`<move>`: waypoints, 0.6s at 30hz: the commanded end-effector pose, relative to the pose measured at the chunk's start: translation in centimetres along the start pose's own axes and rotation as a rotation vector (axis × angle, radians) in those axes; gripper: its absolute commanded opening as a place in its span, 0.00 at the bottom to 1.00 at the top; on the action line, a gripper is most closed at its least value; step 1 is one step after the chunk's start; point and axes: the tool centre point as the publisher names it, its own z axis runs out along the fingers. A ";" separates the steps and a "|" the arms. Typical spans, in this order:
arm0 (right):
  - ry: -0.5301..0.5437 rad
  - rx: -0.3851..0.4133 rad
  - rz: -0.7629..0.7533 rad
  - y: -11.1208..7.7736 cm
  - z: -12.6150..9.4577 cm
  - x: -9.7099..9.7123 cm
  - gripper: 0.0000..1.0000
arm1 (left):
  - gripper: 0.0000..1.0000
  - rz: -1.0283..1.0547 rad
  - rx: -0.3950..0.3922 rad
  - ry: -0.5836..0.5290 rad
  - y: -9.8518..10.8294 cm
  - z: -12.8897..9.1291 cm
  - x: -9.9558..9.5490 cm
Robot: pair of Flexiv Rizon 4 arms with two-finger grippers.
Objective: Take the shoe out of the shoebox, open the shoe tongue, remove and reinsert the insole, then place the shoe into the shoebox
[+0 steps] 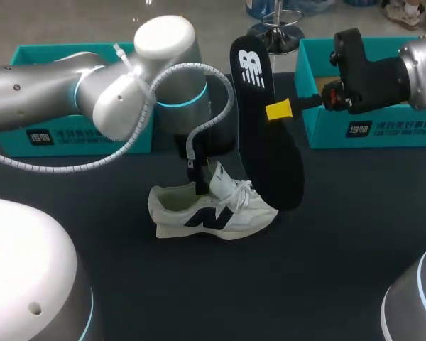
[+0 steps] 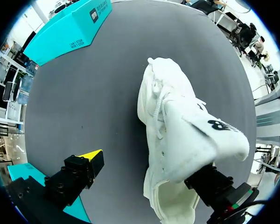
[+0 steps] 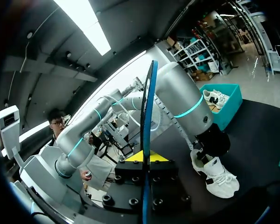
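Flat black foam insole (image 3: 147, 107), pinched upright in the right gripper (image 1: 278, 110), hangs just above a white lace-up sneaker (image 1: 213, 213). Left gripper (image 1: 199, 181) is spread wide at the sneaker's collar. The insole is out, so reinsertion likely follows, toe-first into the opening.

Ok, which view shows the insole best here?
The head view: the insole shows at full length, held upright by the right gripper. The right wrist view sees it only edge-on between its fingers. The left wrist view does not show it.
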 end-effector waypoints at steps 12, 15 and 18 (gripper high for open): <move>-0.002 0.002 0.001 0.0 0.1 0.0 0.00 | 0.00 0.020 0.006 0.032 -0.2 0.8 1.1; -0.002 0.002 0.001 0.0 0.1 0.0 0.00 | 0.00 0.022 0.007 0.035 0.0 0.9 1.4; -0.002 0.002 0.001 0.0 0.1 0.0 0.00 | 0.00 0.012 -0.004 0.036 0.3 1.1 1.8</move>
